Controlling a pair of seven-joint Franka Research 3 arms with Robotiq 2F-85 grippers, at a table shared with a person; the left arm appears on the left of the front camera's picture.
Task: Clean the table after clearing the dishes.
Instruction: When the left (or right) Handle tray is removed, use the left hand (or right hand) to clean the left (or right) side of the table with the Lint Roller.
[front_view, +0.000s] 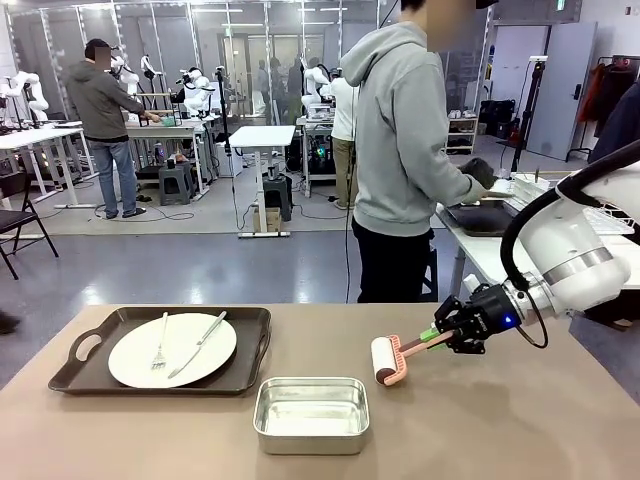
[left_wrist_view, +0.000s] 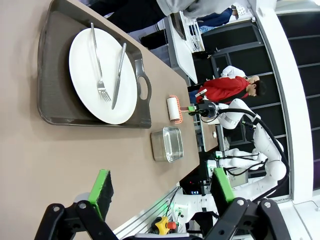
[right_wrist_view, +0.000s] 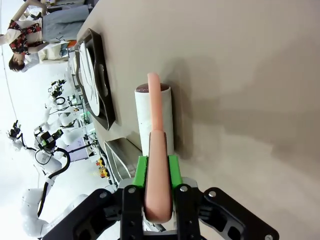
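Observation:
On the light-brown table (front_view: 520, 420) a dark brown handled tray (front_view: 90, 345) holds a white plate (front_view: 130, 360) with a fork (front_view: 160, 345) and a knife (front_view: 200, 342). My right gripper (front_view: 445, 335) is shut on the pink handle of a lint roller (front_view: 385, 362), whose white roll rests on the tabletop right of centre. The right wrist view shows that handle (right_wrist_view: 158, 165) clamped between the green pads, the roll (right_wrist_view: 150, 117) lying on the table (right_wrist_view: 240, 75). My left gripper (left_wrist_view: 160, 192) hangs open above the table (left_wrist_view: 35, 160), with the tray (left_wrist_view: 50, 75) and plate (left_wrist_view: 82, 65) ahead of it.
A small rectangular steel pan (front_view: 311, 412) sits near the front edge at centre, also seen as the steel pan (left_wrist_view: 167, 144) in the left wrist view. A person in a grey hoodie (front_view: 400, 130) stands beyond the far edge, turned toward a side table (front_view: 490, 255) at the right.

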